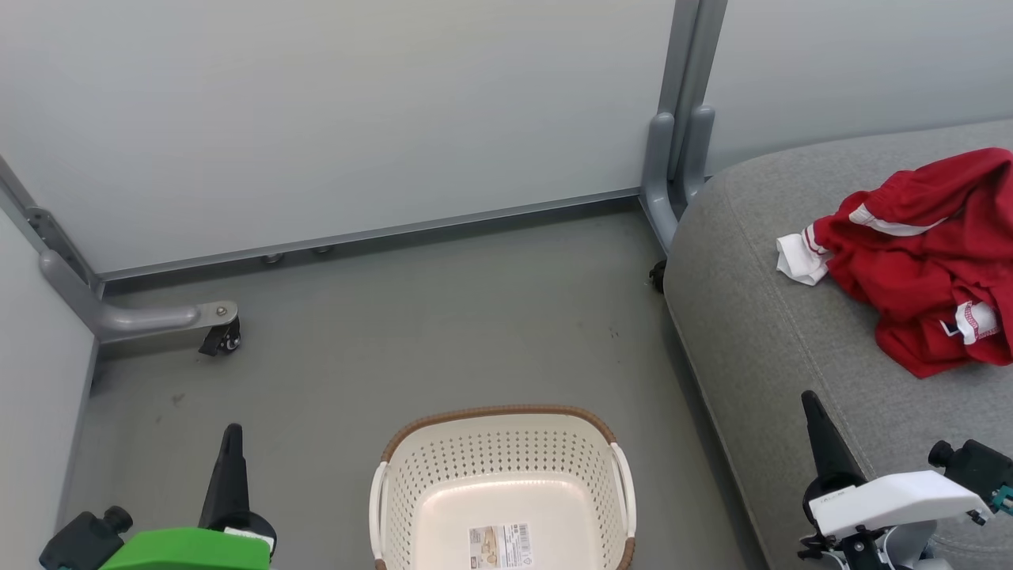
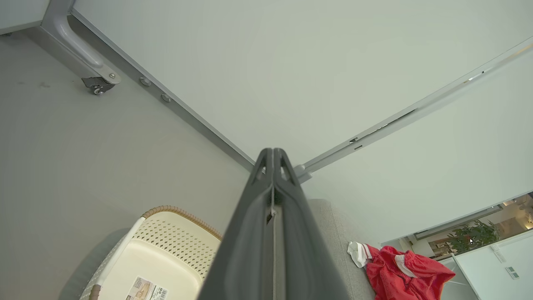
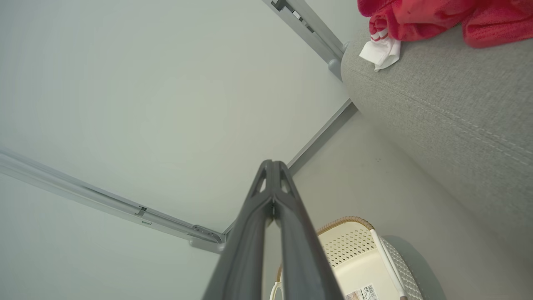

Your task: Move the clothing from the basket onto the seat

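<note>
A dull grey floor (image 1: 396,340) is closed in by pale grey partition panels (image 1: 316,119) set in metal frames, one frame foot ending in a small black caster (image 1: 225,339).

The only label that shows clearly is a barcode sticker (image 1: 498,546) on the bare bottom of the basket (image 1: 498,412). It has black bars and a small tan picture, and its print is too fine to read. In the left wrist view the same sticker (image 2: 146,289) is just as illegible. A white patch with red print (image 1: 975,321) shows among the folds of the clothing (image 1: 918,253), and no words can be made out on it.

The left tool (image 1: 232,435) rises from a green housing (image 1: 190,550) at the lower left, above the floor beside the basket. Its two dark fingers are pressed together along their length with nothing between them, as the left wrist view shows (image 2: 272,154). The right tool (image 1: 813,412) rises from a white housing (image 1: 894,495) and is seen against the grey fabric of the seat (image 1: 760,317). Its fingers are likewise fully closed on nothing (image 3: 272,164), and it touches neither cloth nor basket.

The clothing lies in a crumpled red heap on the seat, well apart from the basket, with a white striped cuff (image 1: 799,260) trailing toward the seat's rounded edge.
</note>
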### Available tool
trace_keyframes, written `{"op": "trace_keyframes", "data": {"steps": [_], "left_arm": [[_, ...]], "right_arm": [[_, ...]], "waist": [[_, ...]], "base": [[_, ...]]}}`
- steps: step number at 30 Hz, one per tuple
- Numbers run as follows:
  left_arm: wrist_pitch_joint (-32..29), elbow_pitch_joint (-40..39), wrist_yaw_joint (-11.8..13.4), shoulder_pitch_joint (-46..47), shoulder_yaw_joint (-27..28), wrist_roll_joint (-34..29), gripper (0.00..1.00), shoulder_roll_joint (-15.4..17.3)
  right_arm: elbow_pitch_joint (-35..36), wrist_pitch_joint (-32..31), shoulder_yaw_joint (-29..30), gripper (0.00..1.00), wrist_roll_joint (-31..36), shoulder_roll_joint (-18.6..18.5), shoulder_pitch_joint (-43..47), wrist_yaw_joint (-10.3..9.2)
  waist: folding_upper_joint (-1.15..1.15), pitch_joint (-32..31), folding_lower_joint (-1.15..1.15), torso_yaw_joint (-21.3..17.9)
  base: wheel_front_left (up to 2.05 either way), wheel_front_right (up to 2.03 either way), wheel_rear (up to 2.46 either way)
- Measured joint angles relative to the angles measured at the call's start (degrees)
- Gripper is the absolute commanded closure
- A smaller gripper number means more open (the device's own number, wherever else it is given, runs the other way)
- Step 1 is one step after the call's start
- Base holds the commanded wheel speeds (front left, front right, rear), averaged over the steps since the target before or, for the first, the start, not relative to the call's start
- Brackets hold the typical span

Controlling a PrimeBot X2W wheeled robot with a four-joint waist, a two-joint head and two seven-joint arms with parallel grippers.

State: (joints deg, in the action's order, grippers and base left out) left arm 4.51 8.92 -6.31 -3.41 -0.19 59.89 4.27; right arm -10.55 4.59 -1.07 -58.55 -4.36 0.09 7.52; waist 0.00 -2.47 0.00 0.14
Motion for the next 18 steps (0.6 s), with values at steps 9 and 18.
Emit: {"op": "trace_keyframes", "data": {"steps": [9, 18], "left_arm": [[-1.49, 0.8, -0.22, 1.36, 0.59, 5.41, 1.0, 0.03], [-2.89, 1.54, -0.31, 2.76, 1.29, 10.6, 1.0, 0.05]], "right_arm": [[-0.57, -1.48, 0.74, 1.0, -5.79, -0.04, -0.86, 0.0], [-0.97, -2.76, 1.53, 1.0, -11.09, -0.07, -1.94, 0.0]], "waist": [[0.0, 0.33, 0.0, -0.02], [0.0, 0.67, 0.0, -0.03]], "base": [[0.0, 0.0, 0.0], [0.0, 0.0, 0.0]]}}
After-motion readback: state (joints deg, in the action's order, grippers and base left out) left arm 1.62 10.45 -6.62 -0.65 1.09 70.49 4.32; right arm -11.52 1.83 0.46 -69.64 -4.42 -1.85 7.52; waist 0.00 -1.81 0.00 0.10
